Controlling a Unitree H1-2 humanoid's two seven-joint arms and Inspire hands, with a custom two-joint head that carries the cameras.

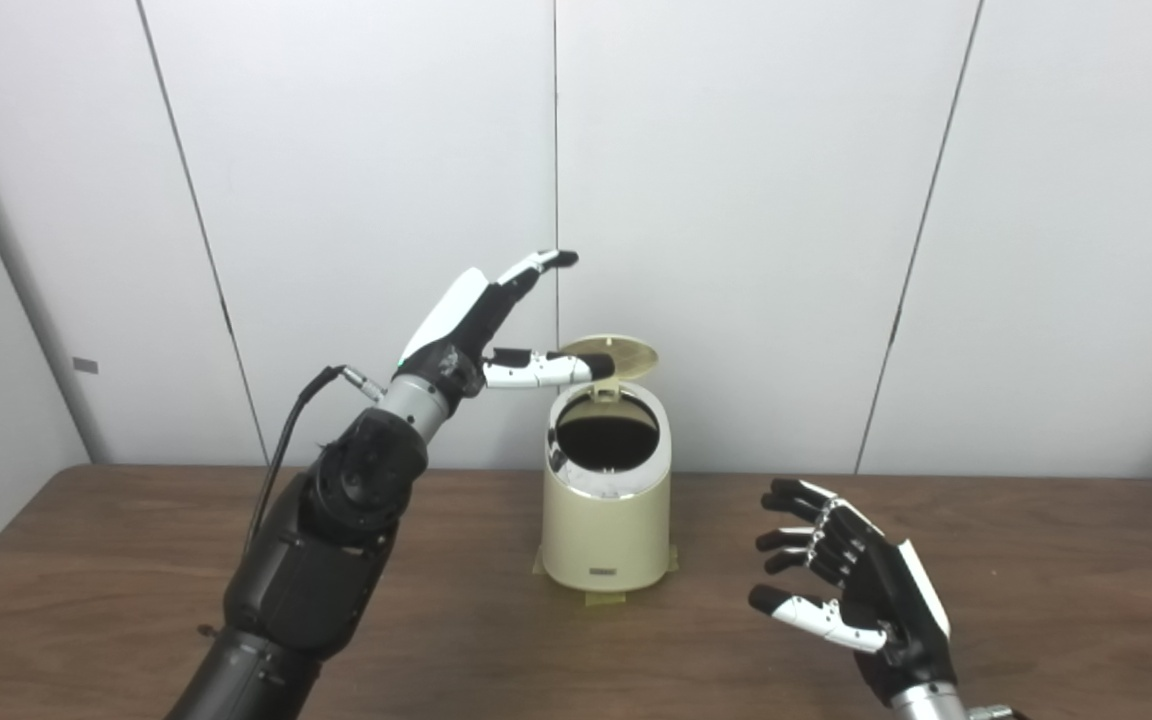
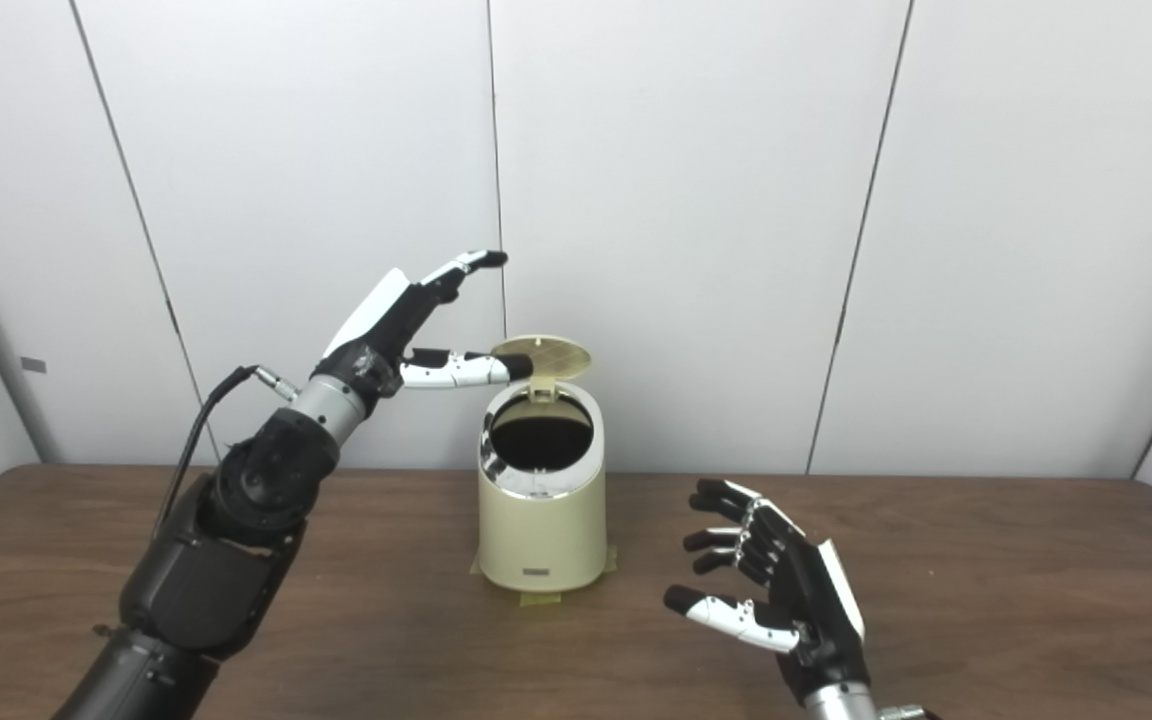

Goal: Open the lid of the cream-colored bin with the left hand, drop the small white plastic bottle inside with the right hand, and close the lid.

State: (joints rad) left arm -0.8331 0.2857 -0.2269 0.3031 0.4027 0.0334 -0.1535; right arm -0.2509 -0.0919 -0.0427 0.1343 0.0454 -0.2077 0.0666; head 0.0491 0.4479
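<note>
Beside the open lid (image 1: 614, 357), the left hand (image 1: 476, 335) has fingers apart, thumb touching the lid's left edge. Cream bin (image 1: 604, 510) stands open mid-surface. Right hand (image 1: 851, 585) sits near right, fingers spread, empty. No bottle visible; likely dropped, so lid closing next.

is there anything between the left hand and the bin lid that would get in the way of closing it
Nothing visible does. The left hand is raised beside the lid, its thumb reaching the lid's left edge; whether it touches I cannot tell. The lid stands open above the bin, whose mouth is unobstructed. The right hand is open, low and off to the right.
</note>
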